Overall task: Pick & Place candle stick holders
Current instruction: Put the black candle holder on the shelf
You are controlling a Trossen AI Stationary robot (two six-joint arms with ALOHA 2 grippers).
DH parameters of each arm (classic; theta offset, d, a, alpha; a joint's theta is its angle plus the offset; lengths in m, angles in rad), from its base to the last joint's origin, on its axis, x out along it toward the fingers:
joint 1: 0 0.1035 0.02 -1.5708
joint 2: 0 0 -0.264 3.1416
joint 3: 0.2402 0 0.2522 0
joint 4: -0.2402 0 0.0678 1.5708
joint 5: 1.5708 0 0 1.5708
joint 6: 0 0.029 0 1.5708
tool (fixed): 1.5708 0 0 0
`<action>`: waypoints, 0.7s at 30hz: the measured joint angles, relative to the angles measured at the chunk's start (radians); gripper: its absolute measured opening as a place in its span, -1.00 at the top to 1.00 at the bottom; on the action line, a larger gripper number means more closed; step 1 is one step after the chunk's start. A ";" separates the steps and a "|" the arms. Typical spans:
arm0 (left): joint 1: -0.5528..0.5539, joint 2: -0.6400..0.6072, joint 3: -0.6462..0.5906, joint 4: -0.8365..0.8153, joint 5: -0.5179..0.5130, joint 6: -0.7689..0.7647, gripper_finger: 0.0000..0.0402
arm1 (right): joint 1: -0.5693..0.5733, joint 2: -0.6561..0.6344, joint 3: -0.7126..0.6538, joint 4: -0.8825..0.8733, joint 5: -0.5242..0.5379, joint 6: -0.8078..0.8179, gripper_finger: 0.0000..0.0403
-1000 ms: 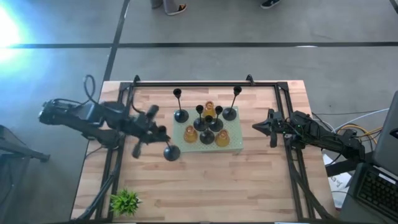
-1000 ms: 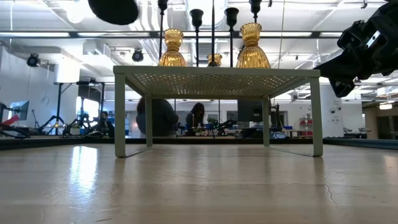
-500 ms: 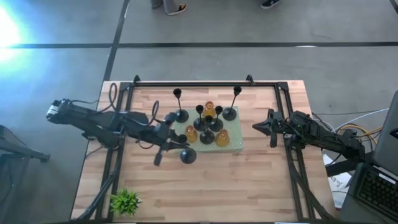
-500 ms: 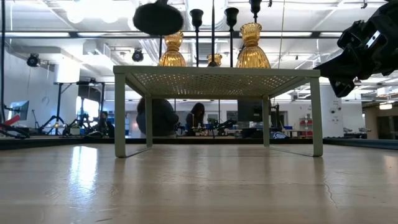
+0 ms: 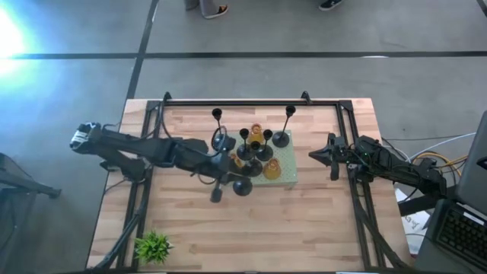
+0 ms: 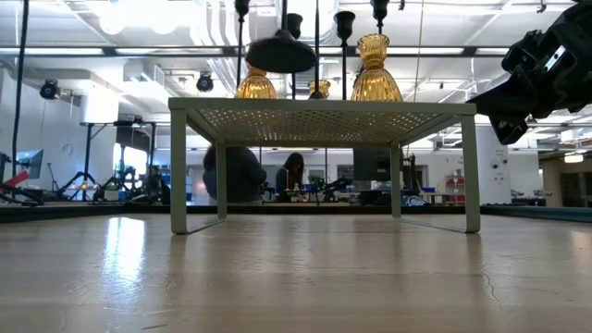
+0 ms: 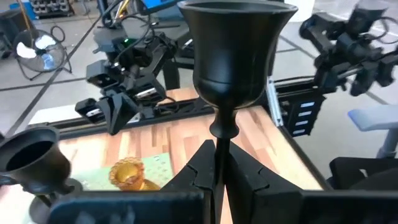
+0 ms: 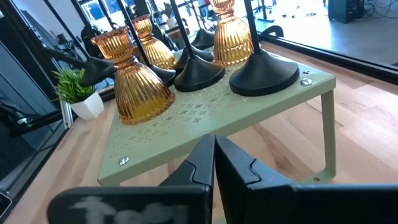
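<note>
Since the earlier frames, the left gripper (image 5: 228, 181) has been carried rightward across the table (image 5: 304, 228), and it is now found at the near-left corner of the pale green stand (image 5: 288, 169). It is clenched on the thin stem of a black candle stick holder (image 7: 231, 59); the cup is seen beyond the fingertips in the left wrist view, and the round domed base (image 6: 280, 54) is held in the air, above the stand's top. Just beyond the claw, on the stand, the other black holders (image 5: 255, 156) and the amber glass holders (image 8: 134, 81) are grouped. The right gripper (image 5: 319, 156) is kept shut and empty, well apart at the right side.
</note>
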 joint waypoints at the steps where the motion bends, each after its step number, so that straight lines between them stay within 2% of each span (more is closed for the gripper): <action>1: 0.006 0.008 0.006 -0.004 0.000 0.001 0.91 | 0.000 0.000 0.000 0.000 0.000 0.000 0.96; 21: 0.083 0.092 0.018 0.015 0.056 -0.045 0.91 | 0.000 0.000 0.000 0.000 0.000 0.000 0.96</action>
